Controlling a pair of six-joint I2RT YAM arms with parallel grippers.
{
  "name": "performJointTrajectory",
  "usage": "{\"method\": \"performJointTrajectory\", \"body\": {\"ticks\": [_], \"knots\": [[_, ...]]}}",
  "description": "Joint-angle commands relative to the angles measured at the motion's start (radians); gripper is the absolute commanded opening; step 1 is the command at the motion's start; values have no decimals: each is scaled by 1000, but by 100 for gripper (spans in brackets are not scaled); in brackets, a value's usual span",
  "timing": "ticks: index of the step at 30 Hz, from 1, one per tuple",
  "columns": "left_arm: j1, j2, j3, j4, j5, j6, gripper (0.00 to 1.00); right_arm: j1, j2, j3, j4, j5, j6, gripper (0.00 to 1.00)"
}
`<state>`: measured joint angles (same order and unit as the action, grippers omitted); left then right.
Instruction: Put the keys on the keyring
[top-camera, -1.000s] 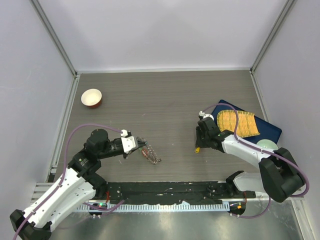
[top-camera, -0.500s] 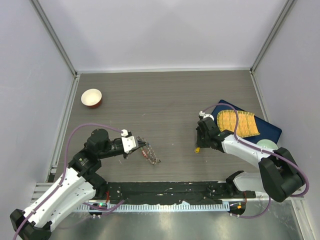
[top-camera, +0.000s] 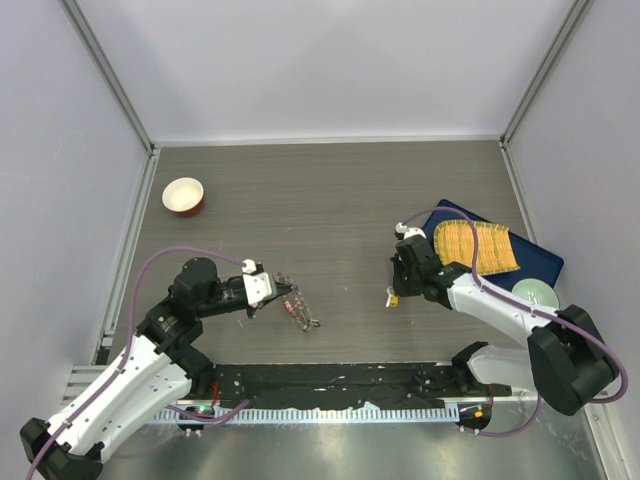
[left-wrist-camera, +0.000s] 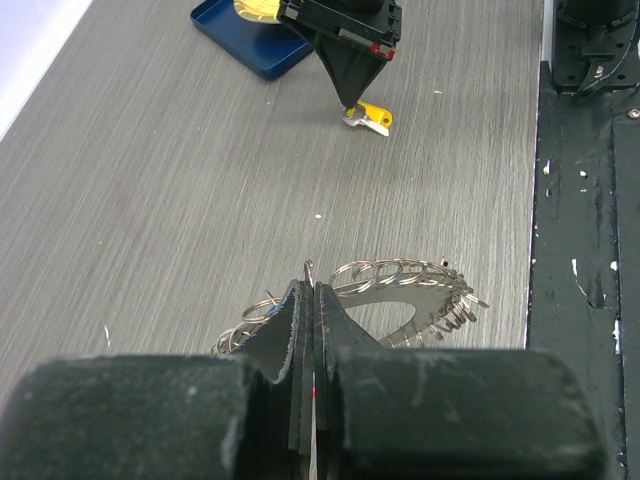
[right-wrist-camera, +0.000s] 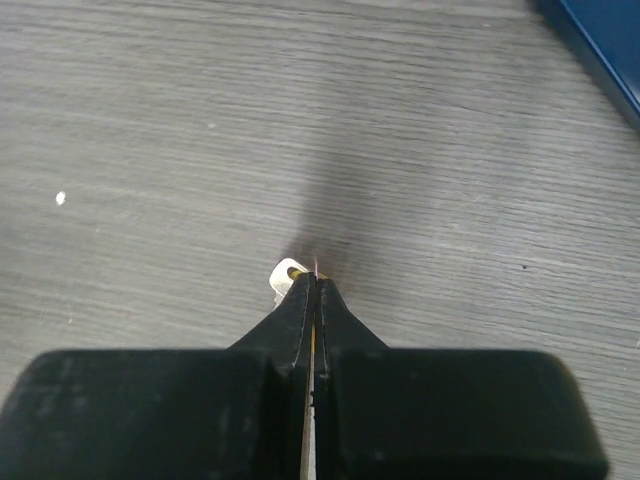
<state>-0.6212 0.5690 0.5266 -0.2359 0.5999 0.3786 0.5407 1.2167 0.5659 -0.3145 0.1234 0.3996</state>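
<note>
My left gripper (top-camera: 276, 289) is shut on the rim of the keyring (top-camera: 299, 308), a flat grey toothed metal ring hung with several small wire rings, held well above the table; it also shows in the left wrist view (left-wrist-camera: 400, 290). My right gripper (top-camera: 394, 293) is shut on a silver key with a yellow tag (top-camera: 392, 298), close to the tabletop. The left wrist view shows that key (left-wrist-camera: 368, 117) under the right gripper's tips. In the right wrist view the key's silver head (right-wrist-camera: 286, 276) pokes out left of the closed fingertips (right-wrist-camera: 327, 300). What looks like a red-tagged key shows by the keyring.
A red-and-white bowl (top-camera: 183, 195) stands at the far left. A blue tray (top-camera: 541, 263) with a yellow cloth (top-camera: 475, 247) lies at the right, a pale green dish (top-camera: 534, 292) beside it. The black base rail (top-camera: 330, 380) runs along the near edge.
My right gripper has closed on the yellow-tagged key, barely moving. The left gripper and keyring have barely moved.
</note>
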Motion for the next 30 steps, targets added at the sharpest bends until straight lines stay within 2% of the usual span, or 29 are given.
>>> {"method": "performJointTrajectory", "body": {"ticks": [1,9,10,18,30], "knots": [[3,-18,10,90,40,16,0,47,-80,54,5,-16,-111,1],[3,-11,16,99,98,32,0,146,-196,155,23,-103,-395,1],[5,-8,18,102,106,39,0,156,-209,160,29,-170,-427,1],[3,74,75,90,202,68,0,238,-281,161,187,-366,-655,1],[3,200,153,86,288,86,0,321,-280,192,242,-541,-774,1]]}}
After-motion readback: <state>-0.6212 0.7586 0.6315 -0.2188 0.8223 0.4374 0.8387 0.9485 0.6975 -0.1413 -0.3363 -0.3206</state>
